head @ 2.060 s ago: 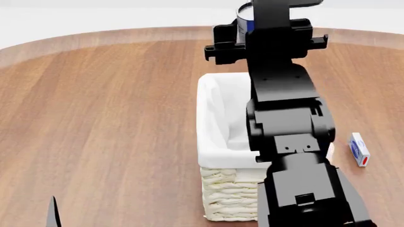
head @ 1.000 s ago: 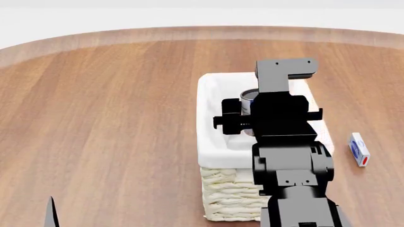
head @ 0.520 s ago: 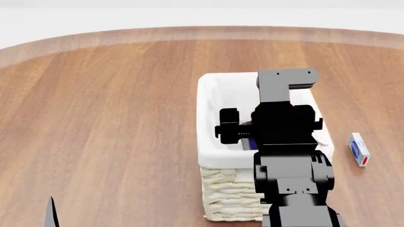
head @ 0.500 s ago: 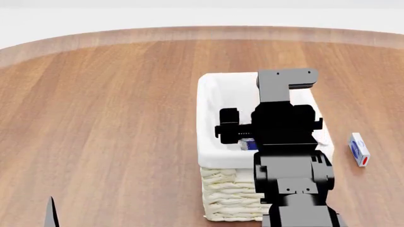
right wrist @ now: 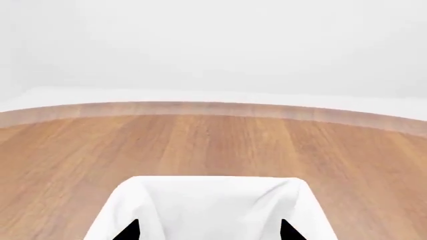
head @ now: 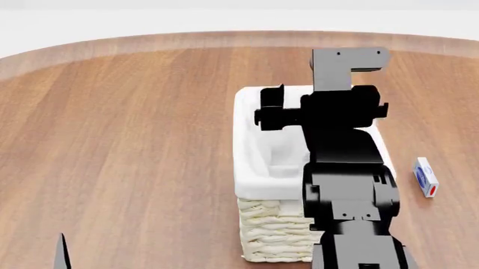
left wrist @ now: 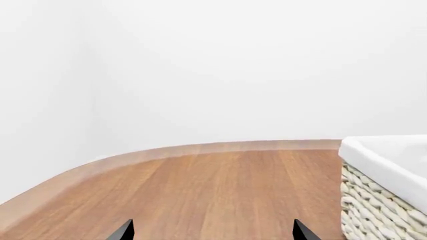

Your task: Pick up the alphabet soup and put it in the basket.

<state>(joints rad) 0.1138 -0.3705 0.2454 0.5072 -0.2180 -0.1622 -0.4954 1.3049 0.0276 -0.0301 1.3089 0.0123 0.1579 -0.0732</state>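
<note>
The alphabet soup shows in none of the three views; judging by where the arm sits, it probably lies inside the basket (head: 258, 162), hidden behind the arm's black links, though that cannot be confirmed. The right pincer (right wrist: 208, 231) hangs above the basket's lined opening with its two tips spread apart and nothing between them, a pose that suits a finished drop. The left pincer (left wrist: 212, 232) shows only two separated tips at the frame edge, empty, low over the counter (head: 134, 140) beside the wicker wall. A small blue-and-white box (head: 425, 176) lies on the counter, apart from the basket.
</note>
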